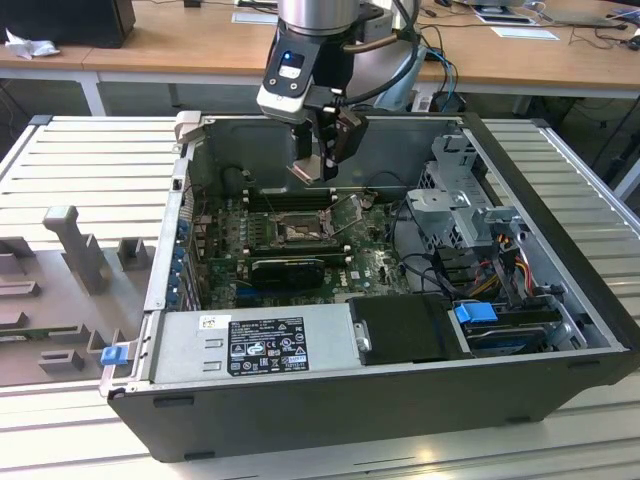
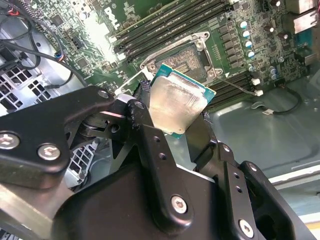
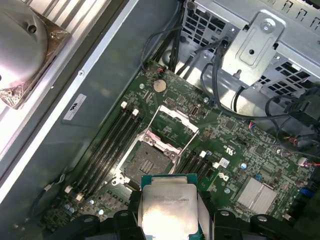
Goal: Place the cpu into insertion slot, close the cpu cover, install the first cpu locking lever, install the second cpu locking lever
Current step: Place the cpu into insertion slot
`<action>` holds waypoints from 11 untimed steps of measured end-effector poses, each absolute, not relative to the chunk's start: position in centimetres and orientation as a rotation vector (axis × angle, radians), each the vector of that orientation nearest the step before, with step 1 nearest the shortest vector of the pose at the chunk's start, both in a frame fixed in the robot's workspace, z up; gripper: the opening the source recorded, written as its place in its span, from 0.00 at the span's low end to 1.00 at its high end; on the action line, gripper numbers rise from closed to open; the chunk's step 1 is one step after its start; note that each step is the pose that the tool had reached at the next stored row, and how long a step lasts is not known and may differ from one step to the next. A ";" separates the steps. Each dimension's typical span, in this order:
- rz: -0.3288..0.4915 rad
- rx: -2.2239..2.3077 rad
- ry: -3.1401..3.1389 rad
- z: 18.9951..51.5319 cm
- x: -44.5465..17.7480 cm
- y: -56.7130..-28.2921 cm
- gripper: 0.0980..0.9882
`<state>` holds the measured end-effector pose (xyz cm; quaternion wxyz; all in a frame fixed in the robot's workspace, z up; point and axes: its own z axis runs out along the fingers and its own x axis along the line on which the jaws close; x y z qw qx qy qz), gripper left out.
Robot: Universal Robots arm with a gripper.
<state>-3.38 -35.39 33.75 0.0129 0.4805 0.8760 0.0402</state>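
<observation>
item: cpu (image 2: pixel 179 102), flat square chip, pale metal top on a green rim.
location: clamped edge to edge by the gripper (image 2: pixel 171 112), held in the air inside the open computer case (image 1: pixel 300 410), above the insertion slot (image 3: pixel 147 162) and apart from it. the cpu cover (image 3: pixel 175 124) stands flipped up beside the slot.
handling (judged): light, rigid, smooth-topped, with a delicate underside. grip it by opposite edges only and keep it level.

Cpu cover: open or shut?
Open. The cover stands flipped up off the slot, whose dark socket is exposed; the cpu is out, held in the claw.
</observation>
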 end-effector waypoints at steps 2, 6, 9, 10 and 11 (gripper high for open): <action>0.125 1.506 2.725 33.7 -3.4 -35.4 0.48; 0.125 1.541 2.704 33.7 -3.4 -35.4 0.48; 0.124 1.558 2.693 33.7 -3.4 -35.4 0.48; 0.124 1.567 2.688 33.7 -3.4 -35.4 0.48; 0.124 1.576 2.682 33.7 -3.4 -35.4 0.48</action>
